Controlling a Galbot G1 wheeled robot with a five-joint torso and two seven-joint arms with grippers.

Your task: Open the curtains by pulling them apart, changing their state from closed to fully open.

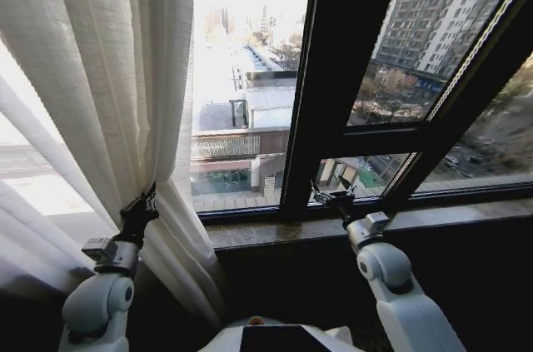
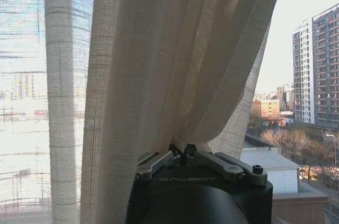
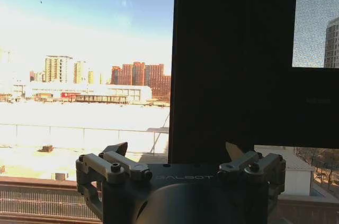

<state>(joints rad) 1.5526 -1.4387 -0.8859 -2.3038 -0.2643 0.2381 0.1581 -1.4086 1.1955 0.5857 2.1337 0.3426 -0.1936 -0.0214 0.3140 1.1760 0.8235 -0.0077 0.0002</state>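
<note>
The sheer white pleated curtains point(image 1: 108, 77) hang bunched at the left of the window, folds gathered toward a pinch point. My left gripper point(image 1: 148, 200) is shut on the curtain's edge low down; in the left wrist view the fabric point(image 2: 175, 65) fans out from between the closed fingers point(image 2: 183, 152). My right gripper point(image 1: 331, 196) stands open above the sill, right of centre, in front of the dark window mullion point(image 1: 304, 119), holding nothing. In the right wrist view its fingertips point(image 3: 119, 149) are spread wide before the frame point(image 3: 233, 60).
A stone window sill point(image 1: 275, 231) runs across below the glass. Dark window frames point(image 1: 400, 136) divide the panes, with city buildings outside. More curtain fabric point(image 1: 33, 202) drapes at the far left. The robot's torso point(image 1: 266, 337) sits at the bottom centre.
</note>
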